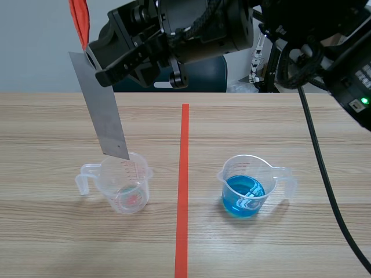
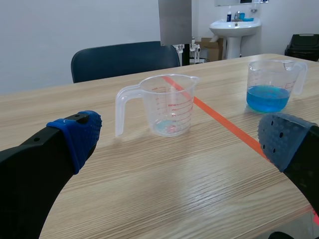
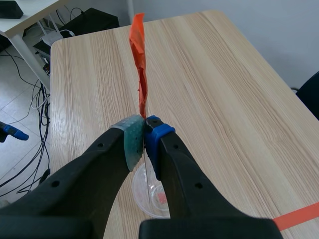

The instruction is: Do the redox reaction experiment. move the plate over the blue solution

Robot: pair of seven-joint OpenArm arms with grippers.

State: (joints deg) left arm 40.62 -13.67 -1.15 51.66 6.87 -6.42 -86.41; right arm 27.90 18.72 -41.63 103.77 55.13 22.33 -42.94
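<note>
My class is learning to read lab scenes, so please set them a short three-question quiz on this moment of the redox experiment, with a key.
1. Fill in: the beaker of blue solution and the nearly empty beaker stand on ____ sides of the orange-red tape line.
2. True or false: the metal plate hangs above the blue solution.
3. Multiple choice: which arm's gripper holds the plate? A) left B) right C) neither.
Key: 1 opposite; 2 false, it hangs over the nearly empty beaker; 3 B, the right gripper is shut on it.
</note>
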